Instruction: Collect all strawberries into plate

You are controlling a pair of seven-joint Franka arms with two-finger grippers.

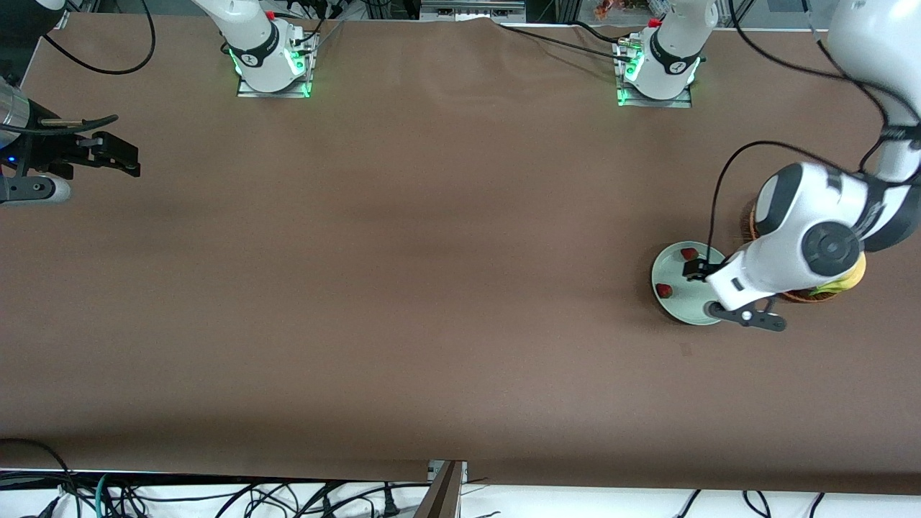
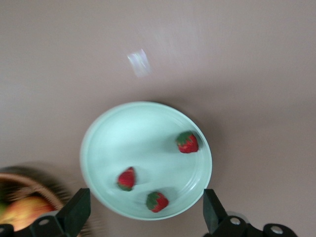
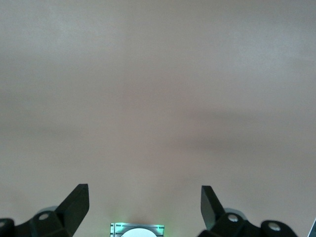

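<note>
The pale mint-green plate (image 1: pixel 676 275) lies near the left arm's end of the table. Two strawberries (image 1: pixel 689 253) (image 1: pixel 663 291) show in it in the front view; my left hand hides the third there. The left wrist view shows the plate (image 2: pixel 133 136) holding all three strawberries (image 2: pixel 187 142) (image 2: pixel 126 178) (image 2: pixel 157 201), each lying apart from the others. My left gripper (image 1: pixel 709 291) hovers over the plate, open and empty, its fingers (image 2: pixel 75 211) spread wide on either side of the plate's rim. My right gripper (image 1: pixel 129 160) waits, open and empty (image 3: pixel 144 207), over bare table at the right arm's end.
A brown wicker basket (image 1: pixel 804 295) stands right beside the plate, mostly hidden under my left arm, with yellow fruit (image 1: pixel 843 283) in it. In the left wrist view the basket (image 2: pixel 29 183) holds a red-yellow apple (image 2: pixel 24 213). The right arm's base (image 3: pixel 137 230) shows in its wrist view.
</note>
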